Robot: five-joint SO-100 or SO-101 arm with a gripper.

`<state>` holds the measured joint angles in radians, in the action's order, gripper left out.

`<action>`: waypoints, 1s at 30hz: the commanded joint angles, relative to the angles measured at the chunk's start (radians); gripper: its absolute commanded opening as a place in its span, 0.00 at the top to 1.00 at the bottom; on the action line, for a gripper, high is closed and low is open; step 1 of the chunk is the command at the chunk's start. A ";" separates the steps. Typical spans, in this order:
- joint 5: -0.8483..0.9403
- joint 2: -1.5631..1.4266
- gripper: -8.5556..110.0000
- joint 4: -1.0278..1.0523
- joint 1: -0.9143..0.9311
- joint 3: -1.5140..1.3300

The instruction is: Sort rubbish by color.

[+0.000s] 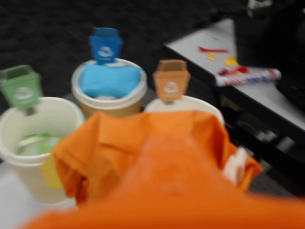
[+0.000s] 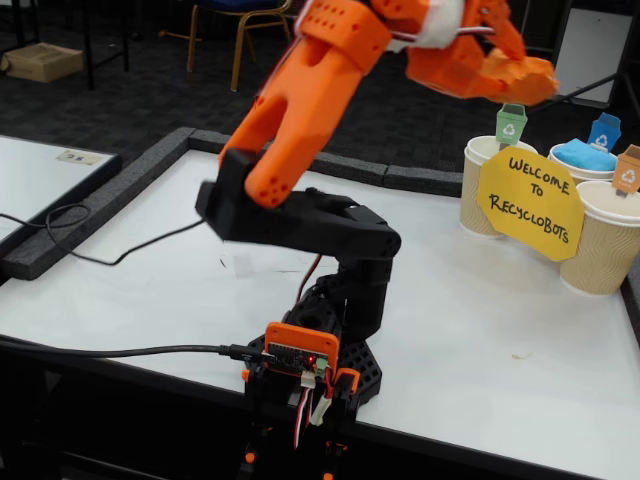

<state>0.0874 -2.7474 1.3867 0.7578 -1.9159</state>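
1. While we are looking through the wrist view, the gripper (image 1: 157,186) is filling the lower half at six o'clock, its jaws closed around the orange wad (image 1: 143,152), which is bulging out on both sides of them.
2. We are seeing the orange wad hanging just in front of the white cup (image 1: 200,105) with the orange tag (image 1: 170,81), covering most of its rim.
3. At twelve o'clock from the wad, the light blue wad (image 1: 110,80) is lying inside the brown cup (image 1: 108,102) that is carrying the blue tag (image 1: 105,44).
4. At nine o'clock, the cup (image 1: 43,138) with the green tag (image 1: 21,87) is holding something light green (image 1: 40,143); the blur is keeping us from making out its shape.
5. In the fixed view, the arm (image 2: 310,90) is reaching from its base (image 2: 315,350) toward two o'clock, with the gripper (image 2: 525,85) hovering above the three cups (image 2: 600,250) at the table's (image 2: 480,340) far right edge.
6. A yellow sign (image 2: 530,205) is leaning against the cups there.
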 commanded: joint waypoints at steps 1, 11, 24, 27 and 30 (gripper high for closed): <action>0.008 0.086 0.93 -0.084 0.080 0.018; 0.008 0.368 0.93 -0.230 0.138 0.103; 0.008 0.873 0.93 -0.291 0.138 0.477; 0.008 0.942 0.92 -0.301 0.137 0.534; 0.008 0.988 0.92 -0.310 0.137 0.572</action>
<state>0.0874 -1.7610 1.1152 0.8698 -1.5202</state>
